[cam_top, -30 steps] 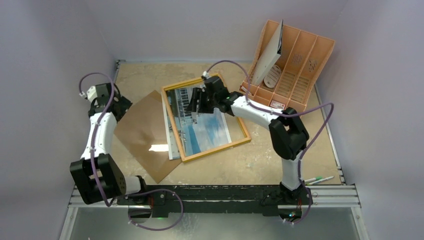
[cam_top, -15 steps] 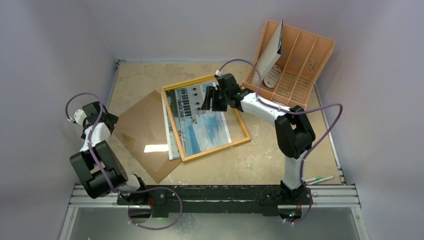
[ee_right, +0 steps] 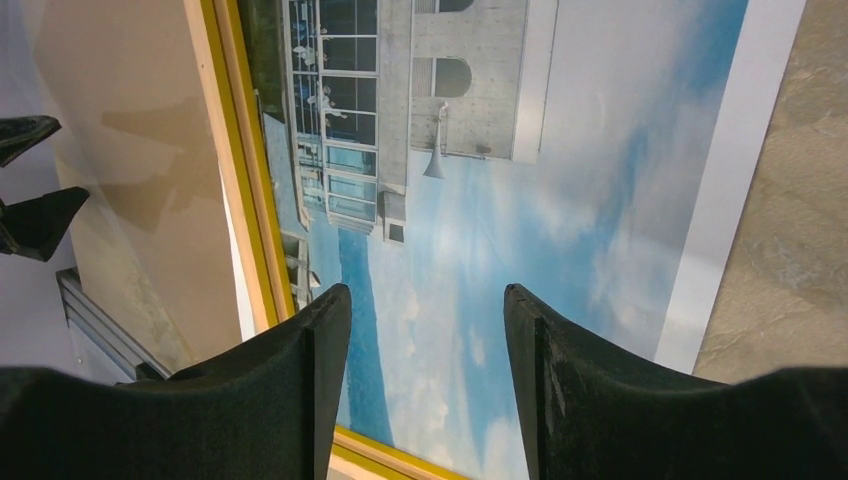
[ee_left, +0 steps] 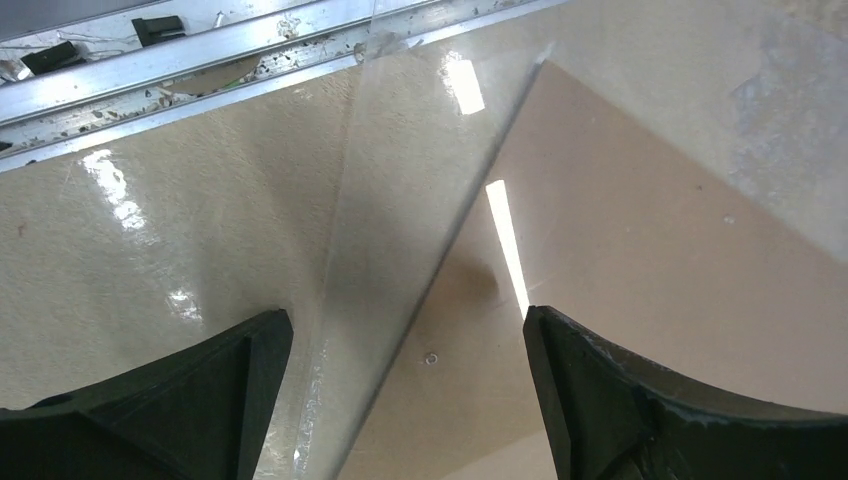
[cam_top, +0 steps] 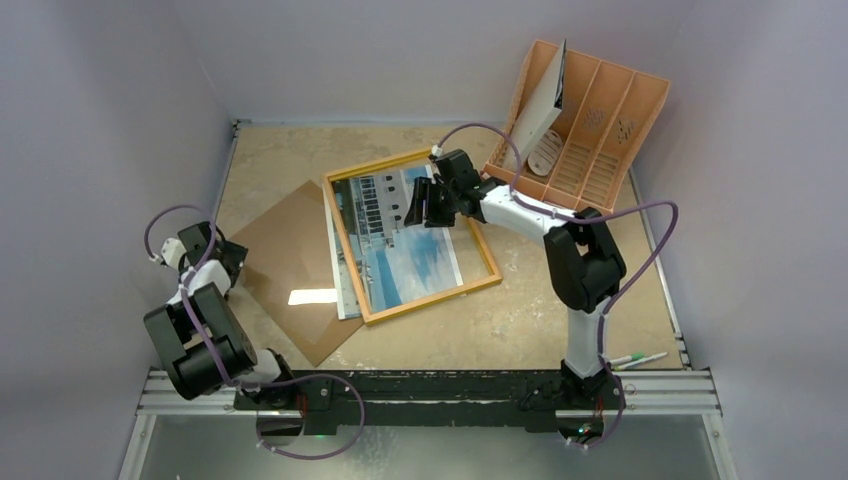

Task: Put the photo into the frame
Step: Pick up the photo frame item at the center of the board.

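1. Right pincer point(ee_right: 425, 400): I see its fingers moderately apart with nothing between them. It hangs just above the photo point(ee_right: 520, 200), over the sky part of the print.
2. The photo lies face up within the yellow frame point(cam_top: 430, 301), but skewed. Its white left margin passes beneath the frame's left rail and shows beyond it near the near-left corner. Bare table point(cam_top: 520, 320) shows between the print and the right rail.
3. Left pincer point(ee_left: 400, 420): wide apart, holding nothing. It is low over the edge of a clear sheet point(ee_left: 400, 200) lying on the brown backing board point(ee_left: 650, 250).
4. The board lies flat, just left of the frame.
5. An orange divided rack point(cam_top: 600, 130) stands at the far right.
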Controlling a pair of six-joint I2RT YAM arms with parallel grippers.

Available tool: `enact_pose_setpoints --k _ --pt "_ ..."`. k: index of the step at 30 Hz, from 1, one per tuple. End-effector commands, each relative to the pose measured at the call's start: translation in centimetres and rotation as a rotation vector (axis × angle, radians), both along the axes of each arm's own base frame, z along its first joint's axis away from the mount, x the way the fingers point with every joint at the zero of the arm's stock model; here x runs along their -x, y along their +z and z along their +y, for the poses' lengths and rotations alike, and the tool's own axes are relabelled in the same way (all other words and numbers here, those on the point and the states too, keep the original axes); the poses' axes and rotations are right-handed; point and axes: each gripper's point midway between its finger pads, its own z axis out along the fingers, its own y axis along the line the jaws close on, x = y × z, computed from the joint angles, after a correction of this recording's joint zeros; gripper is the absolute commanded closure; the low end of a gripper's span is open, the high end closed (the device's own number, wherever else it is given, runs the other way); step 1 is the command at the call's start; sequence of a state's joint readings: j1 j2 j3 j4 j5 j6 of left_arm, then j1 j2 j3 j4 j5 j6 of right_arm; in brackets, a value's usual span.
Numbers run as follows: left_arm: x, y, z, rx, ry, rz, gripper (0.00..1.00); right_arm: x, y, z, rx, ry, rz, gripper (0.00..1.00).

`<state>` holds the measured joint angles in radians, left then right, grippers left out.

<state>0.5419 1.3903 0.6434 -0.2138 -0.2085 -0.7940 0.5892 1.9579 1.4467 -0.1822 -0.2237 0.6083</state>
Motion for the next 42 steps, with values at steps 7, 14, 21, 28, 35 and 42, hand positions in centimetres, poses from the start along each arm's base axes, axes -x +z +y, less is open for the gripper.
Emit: enact_pose_setpoints --k 7,14,21,28,35,42 --pt "1.2 -1.4 -1.8 0.043 0.071 -0.141 0.08 -0.7 1.6 5.5 -0.137 0.191 -0.063 0.45" --pt "1.0 -2.2 -3.2 0.122 0.015 -0.168 0.08 1.5 2.1 14.8 -0.182 0.361 -0.155 0.47" --pt "2.1 -4.0 -4.6 0.206 0.077 -0.182 0.10 4.3 -1.3 21.5 -0.170 0.432 -0.185 0.46" --pt "2.5 -4.4 -4.8 0.217 0.076 -0.159 0.10 5.0 -4.6 22.8 -0.072 0.440 -0.213 0.46" --pt "2.1 -3.9 -5.3 0.236 0.050 -0.186 0.10 7.2 -9.2 21.7 0.071 0.462 -0.160 0.46" --pt "0.0 -1.6 -5.5 0.236 -0.011 -0.316 0.11 9.7 -15.4 18.2 0.210 0.480 0.002 0.46"
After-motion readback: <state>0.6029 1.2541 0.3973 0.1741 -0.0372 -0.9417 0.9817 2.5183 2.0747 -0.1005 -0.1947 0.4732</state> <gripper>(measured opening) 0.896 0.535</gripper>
